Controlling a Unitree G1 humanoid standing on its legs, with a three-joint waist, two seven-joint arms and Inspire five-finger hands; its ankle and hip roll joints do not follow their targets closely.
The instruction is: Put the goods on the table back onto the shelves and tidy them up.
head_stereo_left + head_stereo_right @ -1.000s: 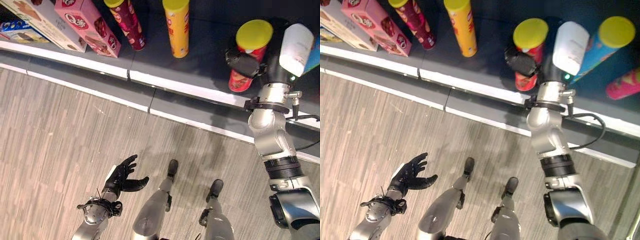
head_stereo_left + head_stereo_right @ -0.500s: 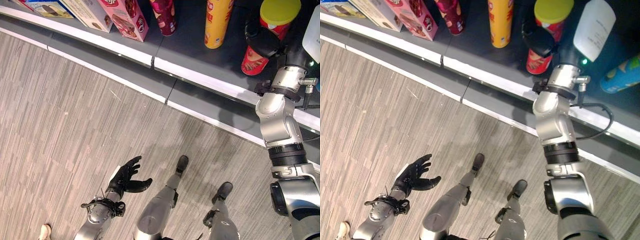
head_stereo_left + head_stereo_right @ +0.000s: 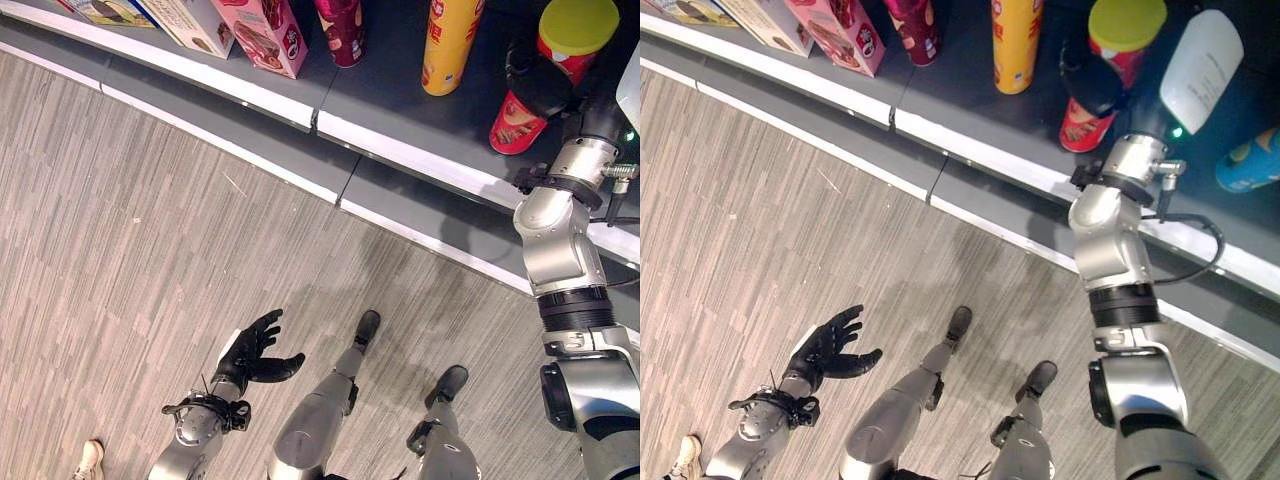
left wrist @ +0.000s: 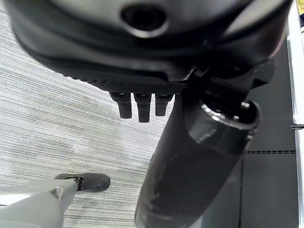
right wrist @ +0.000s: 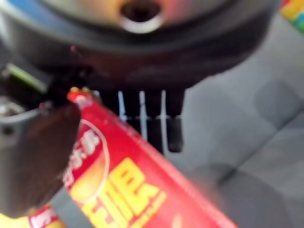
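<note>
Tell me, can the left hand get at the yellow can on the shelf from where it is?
Probably not: the left hand hangs open low over the floor, far from the shelf where the yellow can stands.

Grey wood-look floor [image 3: 150, 230], perhaps laminate.

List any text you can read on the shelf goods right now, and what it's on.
Nothing can be read with certainty.
Red can held in the right hand: large yellow print, too blurred to read.
Pink box: print too small to read.
Yellow can: print too small to read.
</note>
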